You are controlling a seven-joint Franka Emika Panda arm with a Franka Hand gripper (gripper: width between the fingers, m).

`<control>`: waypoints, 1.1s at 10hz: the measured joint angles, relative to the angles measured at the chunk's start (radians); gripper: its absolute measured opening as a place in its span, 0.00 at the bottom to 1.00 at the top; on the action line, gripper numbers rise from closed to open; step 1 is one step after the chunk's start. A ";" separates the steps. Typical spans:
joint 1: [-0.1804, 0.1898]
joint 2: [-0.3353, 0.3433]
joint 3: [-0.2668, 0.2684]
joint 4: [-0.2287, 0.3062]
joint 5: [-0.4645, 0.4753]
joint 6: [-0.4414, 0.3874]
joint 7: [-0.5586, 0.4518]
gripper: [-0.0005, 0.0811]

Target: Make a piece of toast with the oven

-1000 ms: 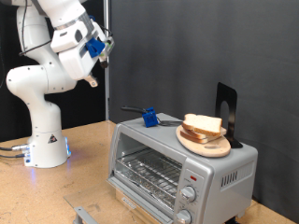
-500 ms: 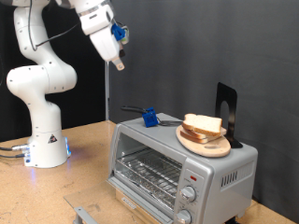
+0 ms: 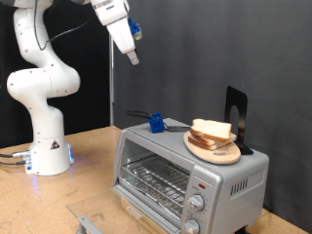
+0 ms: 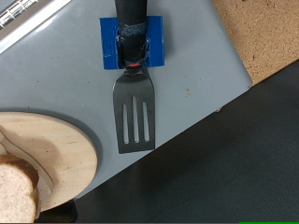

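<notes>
Gripper (image 3: 133, 58) high above oven (image 3: 185, 168), spread wide. Bread slices (image 3: 212, 130) on wooden plate (image 3: 213, 149) atop oven, slotted spatula (image 4: 135, 110) beside. Sloppy descent might knock plate off.

We see the oven (image 3: 190, 168) in brushed silver-grey metal, matt top, glass door, wire rack of shiny metal. Spatula (image 4: 135, 111) is metal with a black handle, slotted, in a glossy blue plastic holder (image 4: 132, 42). Round board (image 4: 51, 154) is pale smooth wood. Bread (image 3: 211, 130) looks soft, porous. Table (image 3: 39, 200) is speckled chipboard
</notes>
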 joint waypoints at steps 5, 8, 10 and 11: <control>0.004 -0.015 0.084 -0.115 0.029 0.251 0.000 1.00; 0.006 -0.041 0.146 -0.185 0.042 0.300 0.030 1.00; 0.005 -0.049 0.185 -0.223 0.045 0.348 0.091 1.00; 0.004 -0.048 0.203 -0.243 0.045 0.381 0.112 1.00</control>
